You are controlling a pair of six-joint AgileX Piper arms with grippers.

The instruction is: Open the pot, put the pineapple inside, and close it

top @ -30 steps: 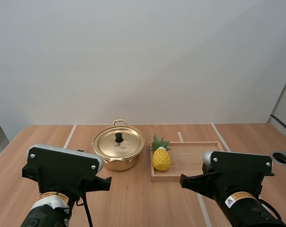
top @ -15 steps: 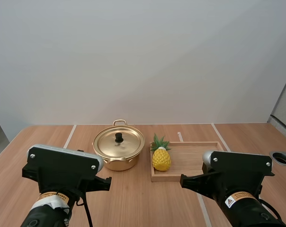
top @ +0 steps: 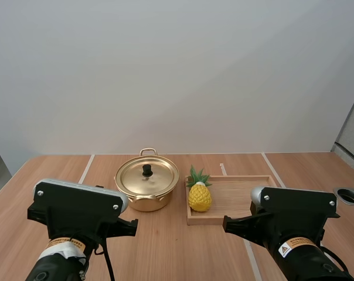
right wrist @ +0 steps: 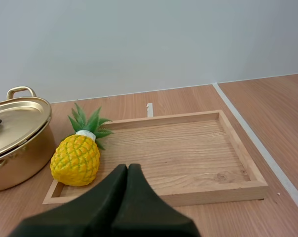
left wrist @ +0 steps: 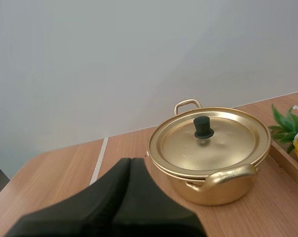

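The table (top: 165, 249) fills the lower part of the high view. On it the tray (top: 238, 196) lies right of centre, and the pot (top: 146, 202) stands just to its left. The lid (top: 159, 177) sits flat on the pot, so opening is not yet done. The pineapple (top: 200, 196) lies on its side in the tray's left end, beside the pot.

It looks like a light, stiff toy with bumpy skin, so a pinch across the yellow body should hold better than one on the leaves. The thin metal lid is probably light and slick, and its black knob (top: 146, 170) is the place to grasp.

The left gripper (left wrist: 130, 162) faces the pot with its fingers pressed together, holding nothing. The right gripper (right wrist: 128, 169) faces the tray, likewise closed and empty.

One tray, one pot, one lid, one pineapple, two grippers.
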